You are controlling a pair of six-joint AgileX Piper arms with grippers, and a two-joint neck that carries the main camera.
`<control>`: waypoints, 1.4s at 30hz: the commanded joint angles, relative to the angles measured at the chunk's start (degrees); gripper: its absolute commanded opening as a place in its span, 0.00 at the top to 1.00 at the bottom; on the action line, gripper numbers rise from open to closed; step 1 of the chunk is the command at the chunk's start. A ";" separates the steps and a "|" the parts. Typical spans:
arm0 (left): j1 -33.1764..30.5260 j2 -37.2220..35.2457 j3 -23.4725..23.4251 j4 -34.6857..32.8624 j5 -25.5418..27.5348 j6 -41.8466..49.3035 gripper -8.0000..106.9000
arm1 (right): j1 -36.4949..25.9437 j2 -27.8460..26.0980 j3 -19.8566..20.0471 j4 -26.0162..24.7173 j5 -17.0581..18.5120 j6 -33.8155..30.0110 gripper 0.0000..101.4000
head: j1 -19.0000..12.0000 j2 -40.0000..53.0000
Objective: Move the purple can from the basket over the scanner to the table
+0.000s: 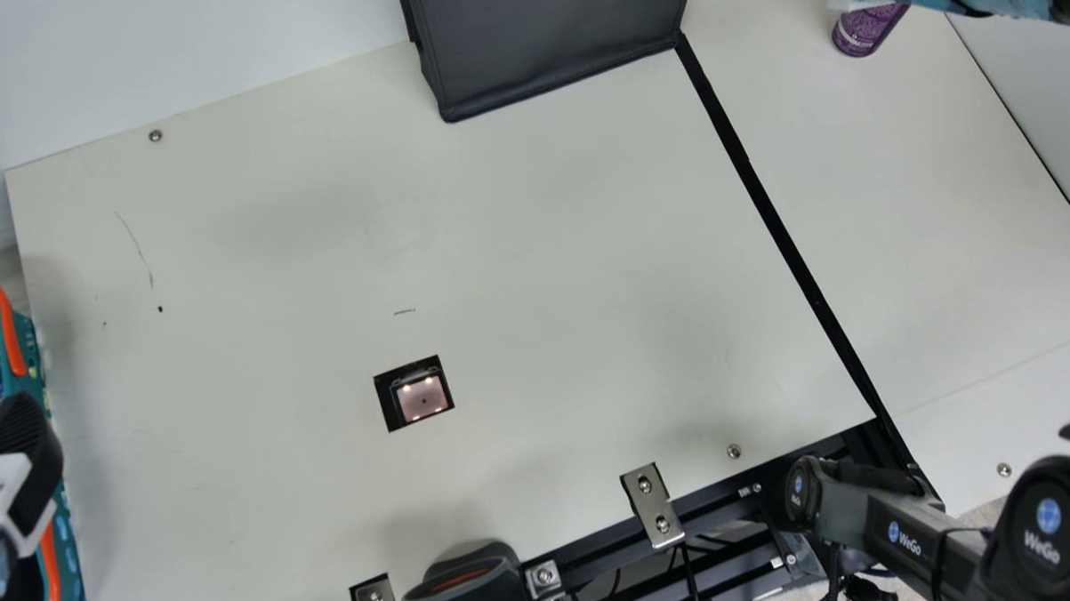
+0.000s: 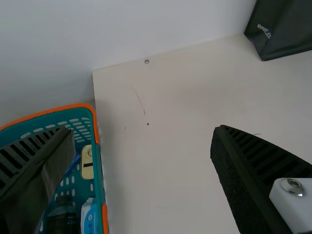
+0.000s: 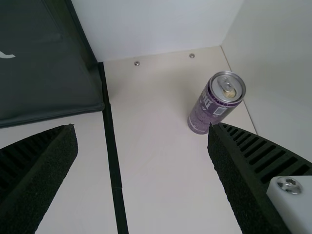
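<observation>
One slender purple metal can [image 3: 214,105] stands upright beyond the parted fingers of the nearer, black right gripper [image 3: 142,127] (I think it should retreat).

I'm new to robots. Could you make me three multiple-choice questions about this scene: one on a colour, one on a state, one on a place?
1. What colour edges the teal plastic basket?
a) yellow
b) white
c) orange

2. How is the right arm's black ribbed end effector?
a) open and empty
b) shut and empty
c) gripping the basket

3. Where is the purple metal can?
a) in the basket
b) standing on the cream table
c) in that end effector

Key:
1 c: an orange band runs along its rim.
2 a: bare space separates its fingers.
3 b: its base rests on the tabletop.
</observation>
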 commanded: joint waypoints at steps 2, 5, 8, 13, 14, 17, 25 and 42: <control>2.12 -1.85 -0.02 0.63 2.16 -3.55 0.15 | 3.39 -2.93 0.90 -1.58 2.24 2.89 0.06 | -1.66 5.21; 3.92 -3.46 -0.03 1.19 4.09 -6.55 0.15 | 6.16 -5.94 1.79 -3.01 3.87 5.13 0.06 | -1.66 9.21; 5.72 -5.08 -0.05 1.74 6.02 -9.55 0.15 | 8.94 -8.94 2.67 -4.44 5.51 7.36 0.06 | -1.66 13.22; 5.98 -5.49 0.00 1.73 6.43 -10.06 0.15 | 13.57 -13.95 4.14 -6.82 8.23 11.09 0.06 | -1.66 19.87; 5.98 -5.49 0.00 1.73 6.43 -10.06 0.15 | 14.50 -14.96 4.43 -7.30 8.78 11.83 0.06 | -1.66 19.87; 5.98 -5.49 0.00 1.73 6.43 -10.06 0.15 | 17.28 -17.96 5.31 -8.72 10.41 14.06 0.06 | -1.66 19.87; 5.98 -5.49 0.00 1.73 6.43 -10.06 0.15 | 24.70 -25.98 7.67 -12.54 14.78 20.04 0.06 | -1.66 19.87; 5.98 -5.49 0.00 1.73 6.43 -10.06 0.15 | 33.54 -35.75 10.44 -17.04 20.31 27.07 0.06 | -1.66 19.87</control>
